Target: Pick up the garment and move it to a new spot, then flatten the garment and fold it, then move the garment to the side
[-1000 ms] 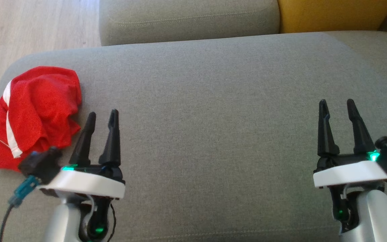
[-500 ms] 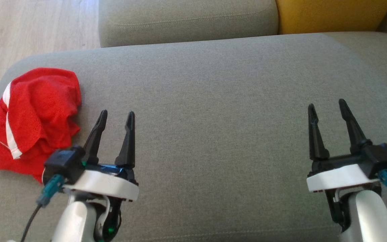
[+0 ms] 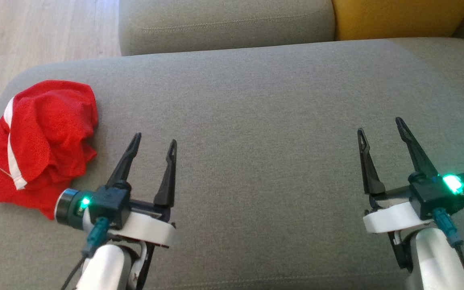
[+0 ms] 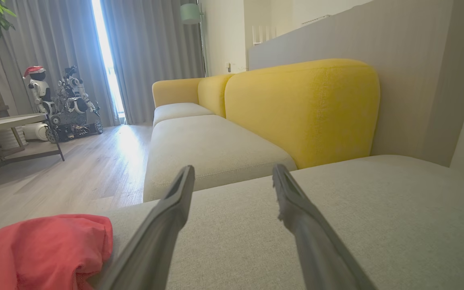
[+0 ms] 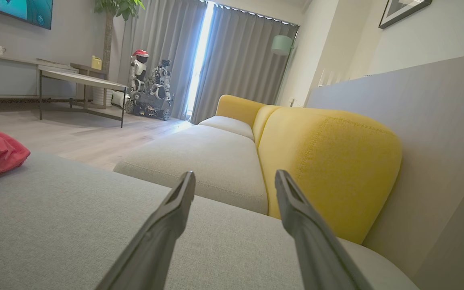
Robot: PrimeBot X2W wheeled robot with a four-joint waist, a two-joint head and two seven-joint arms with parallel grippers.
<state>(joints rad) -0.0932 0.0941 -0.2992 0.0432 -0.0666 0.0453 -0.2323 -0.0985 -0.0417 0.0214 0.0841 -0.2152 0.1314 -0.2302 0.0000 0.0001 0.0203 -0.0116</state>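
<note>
So we're hanging both grippers over the grey seat cushion (image 3: 256, 121) with nothing in either. The left gripper (image 3: 155, 139) is standing with its 2 fingers spread wide, and the right gripper (image 3: 380, 125) is showing the same wide gap.

The garment (image 3: 38, 137) is lying off to the outer left of the left gripper, near it but not touching, and well apart from the right gripper. So we're reckoning the left arm is the nearer of the 2 for the pickup. It's a crumpled red heap, and its longer run is going roughly the way the left fingers are pointing, with 1 white stripe following that line.

The fabric is looking like a thin, slightly meshy sports knit, bunching in loose folds, so we're expecting it to sag when pinched. The cushion is looking like a coarse weave, rounding off at the corner just past the heap.
</note>
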